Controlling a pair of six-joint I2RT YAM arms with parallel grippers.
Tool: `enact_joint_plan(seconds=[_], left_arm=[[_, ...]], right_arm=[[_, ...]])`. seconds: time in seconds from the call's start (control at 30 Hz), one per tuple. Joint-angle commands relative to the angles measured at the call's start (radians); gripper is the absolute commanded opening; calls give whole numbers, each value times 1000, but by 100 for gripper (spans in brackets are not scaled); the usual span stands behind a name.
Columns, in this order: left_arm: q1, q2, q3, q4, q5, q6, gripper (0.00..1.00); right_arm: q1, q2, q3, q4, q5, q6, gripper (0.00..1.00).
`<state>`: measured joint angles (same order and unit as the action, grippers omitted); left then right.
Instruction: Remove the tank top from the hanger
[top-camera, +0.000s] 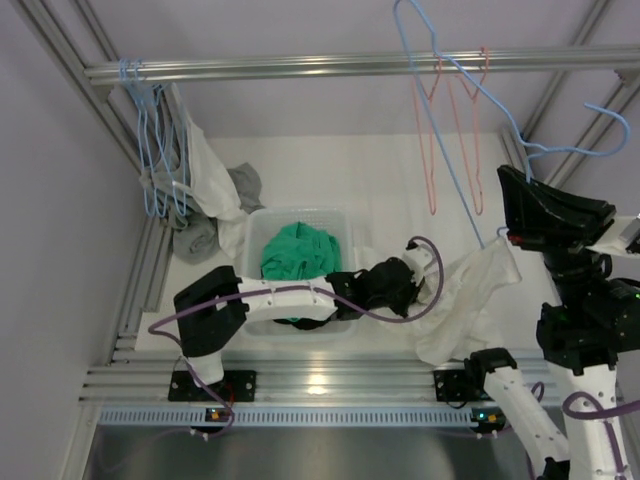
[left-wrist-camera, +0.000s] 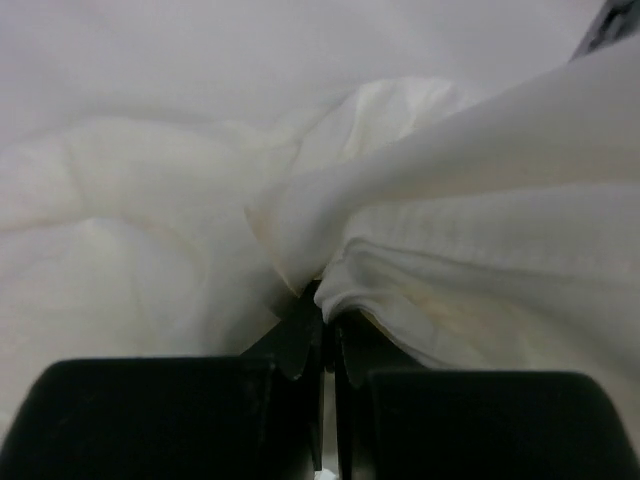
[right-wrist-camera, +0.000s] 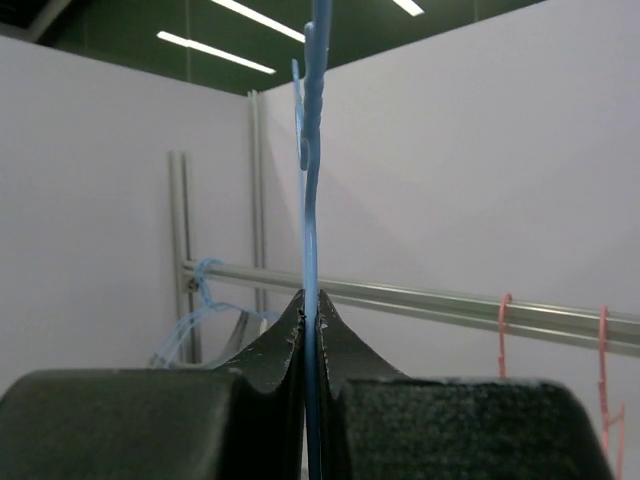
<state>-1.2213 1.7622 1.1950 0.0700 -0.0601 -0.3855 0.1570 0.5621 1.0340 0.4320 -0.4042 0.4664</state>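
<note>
While right end effector (top-camera: 512, 236) clamps wire of blue hanger (top-camera: 455, 90), raised above table (top-camera: 340, 165) as fixed anchor, left end effector (top-camera: 398, 287) pinches fold of white tank top (top-camera: 468, 305), presumably to drag cloth off hanger. Tank top stretched between the two: lower part pooled on table, upper corner up by hanger. Top view alone gives layout, bin (top-camera: 300, 212) beside left arm. Left wrist view alone shows fingers pressed on fabric. Right wrist view alone shows wire squeezed between fingers.
</note>
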Motion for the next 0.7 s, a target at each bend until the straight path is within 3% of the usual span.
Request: enact_joint_plan(seconds=[0.0,0.13,0.27,0.4,0.43,0.67], left_arm=[[-37,52,2,-45,-131,42,0],[-40,97,-35,-41,-176,5,0],[-49,135,-72,-22,-176,-12,0],[-64,175,-104,14,-143,-29,0],[-66,174,-132,57,-124,-51,0],[-69,-19,-268,290,-27,-85,0]], right_arm=[[18,-11,-35,-119,18,-158,0],[18,-7,-42,-87,68,-160,0],[18,-13,-168,199,64,-109,0],[16,-2,-297,443,122,42,0],[18,5,-295,445,116,58,0],[19,93,-348,743,130,285,0]])
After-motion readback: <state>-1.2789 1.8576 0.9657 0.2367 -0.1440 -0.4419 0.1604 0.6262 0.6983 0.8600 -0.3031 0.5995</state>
